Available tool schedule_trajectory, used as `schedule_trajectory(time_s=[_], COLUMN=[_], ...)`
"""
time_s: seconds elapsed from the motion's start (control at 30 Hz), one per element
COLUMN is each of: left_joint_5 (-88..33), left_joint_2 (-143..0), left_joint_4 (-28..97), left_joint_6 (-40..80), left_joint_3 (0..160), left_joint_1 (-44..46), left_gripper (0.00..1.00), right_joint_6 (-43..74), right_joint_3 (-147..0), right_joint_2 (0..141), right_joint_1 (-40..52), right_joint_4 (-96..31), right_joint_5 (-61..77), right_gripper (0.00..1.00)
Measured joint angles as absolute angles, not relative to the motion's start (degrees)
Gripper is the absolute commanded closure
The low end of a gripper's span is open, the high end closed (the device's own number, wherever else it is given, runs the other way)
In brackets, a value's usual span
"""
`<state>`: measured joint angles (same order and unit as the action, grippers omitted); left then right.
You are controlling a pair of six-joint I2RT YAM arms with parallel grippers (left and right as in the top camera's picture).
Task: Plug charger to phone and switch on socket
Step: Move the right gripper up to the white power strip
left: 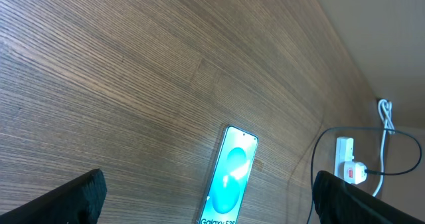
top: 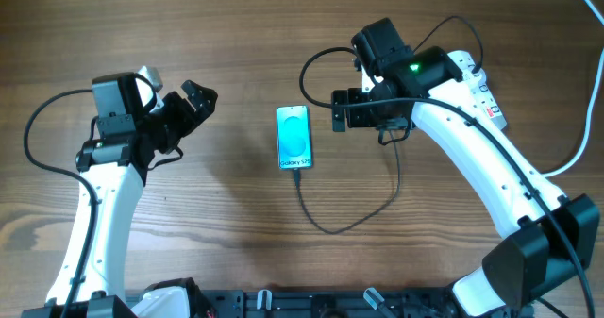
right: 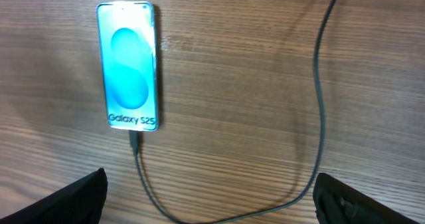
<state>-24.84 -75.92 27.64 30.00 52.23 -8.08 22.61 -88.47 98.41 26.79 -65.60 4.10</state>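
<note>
The phone [top: 294, 137] lies flat mid-table with its turquoise screen lit, also seen as the phone [right: 127, 64] and the phone [left: 230, 177]. The black charger cable [top: 332, 228] loops from the phone's near edge toward the right arm. Its dark connector tip [right: 134, 141] sits against the phone's bottom edge. The white socket [top: 489, 101] lies at the right, mostly under the right arm; in the left wrist view the socket [left: 346, 167] carries a white plug. My right gripper [top: 338, 110] hovers just right of the phone, open and empty. My left gripper [top: 206, 103] stands open to the phone's left.
A thick white cord [top: 578, 158] runs from the socket along the table's right edge, and the white cord [left: 385, 117] coils behind the strip. Bare wooden tabletop [top: 236, 214] surrounds the phone. The arm bases stand along the near edge.
</note>
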Motion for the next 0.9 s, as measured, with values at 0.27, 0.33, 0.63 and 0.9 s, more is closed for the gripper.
schedule_trajectory(time_s=[0.27,0.33,0.63,0.9], left_joint_5=[-24.8,-24.8,-24.8,-24.8], left_joint_2=[-75.9,-75.9,-75.9,-75.9], left_joint_4=[27.6,27.6,27.6,27.6], left_joint_6=[30.0,30.0,30.0,30.0], left_joint_3=[52.2,52.2,52.2,52.2], left_joint_1=[-8.1,-8.1,-8.1,-8.1], left_gripper=[0.0,0.0,0.0,0.0], right_joint_6=[21.3,20.9,29.6,33.0], right_joint_3=[-88.4,-88.4,-88.5,-88.4], right_joint_2=[98.4,98.4,98.4,98.4], right_joint_1=[26.8,26.8,26.1,19.8], right_joint_4=[-65.4,-65.6,-72.8,-73.8], right_joint_5=[2.5,2.5,-9.6,-11.9], right_gripper=[0.0,0.0,0.0,0.0])
